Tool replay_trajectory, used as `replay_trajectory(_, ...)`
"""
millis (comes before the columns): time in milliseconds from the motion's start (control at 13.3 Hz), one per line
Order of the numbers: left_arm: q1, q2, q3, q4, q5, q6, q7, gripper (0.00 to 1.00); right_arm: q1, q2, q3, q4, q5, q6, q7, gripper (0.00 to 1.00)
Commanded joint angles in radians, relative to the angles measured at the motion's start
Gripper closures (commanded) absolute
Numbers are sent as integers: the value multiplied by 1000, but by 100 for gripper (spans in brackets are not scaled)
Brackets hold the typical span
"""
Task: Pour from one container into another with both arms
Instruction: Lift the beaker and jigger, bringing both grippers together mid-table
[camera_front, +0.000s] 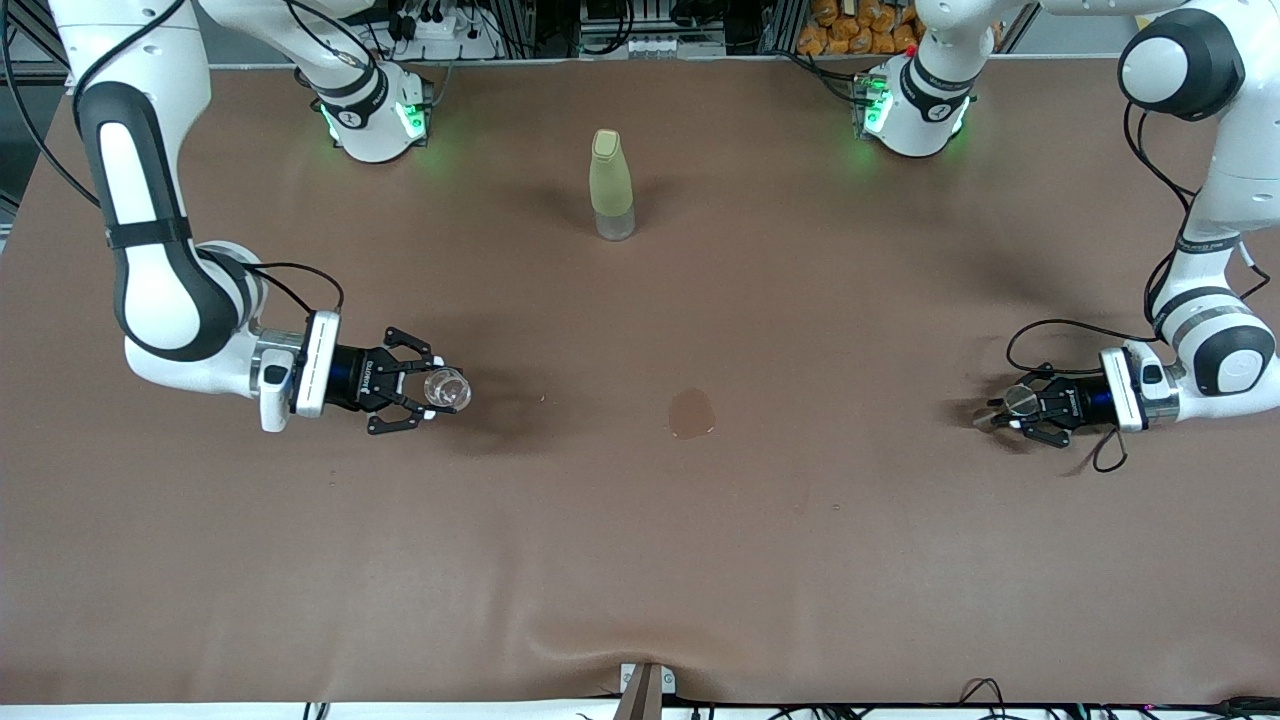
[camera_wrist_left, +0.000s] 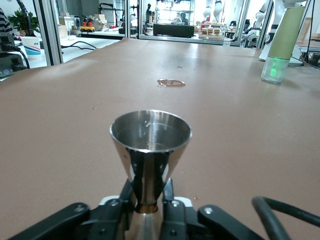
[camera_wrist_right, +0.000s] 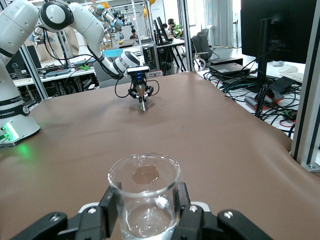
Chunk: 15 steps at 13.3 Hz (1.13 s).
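The glass cup sits upright between the fingers of the right gripper, clamped by its sides at the right arm's end of the table. A little clear liquid lies in its bottom. The jigger stands upright at the left arm's end, the left gripper closed on its narrow waist. Between the two, on the brown cloth, lies a small wet patch. A tall pale yellow-green bottle stands farther from the front camera, near the middle.
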<state>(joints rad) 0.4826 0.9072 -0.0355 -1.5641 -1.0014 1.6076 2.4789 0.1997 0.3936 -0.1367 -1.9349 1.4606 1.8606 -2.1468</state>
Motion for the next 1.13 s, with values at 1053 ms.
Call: replay_trajectory(1053,-97,-83,-360,24,-39,257,-146,100,38,-110,-4,-30,38,14,139,87)
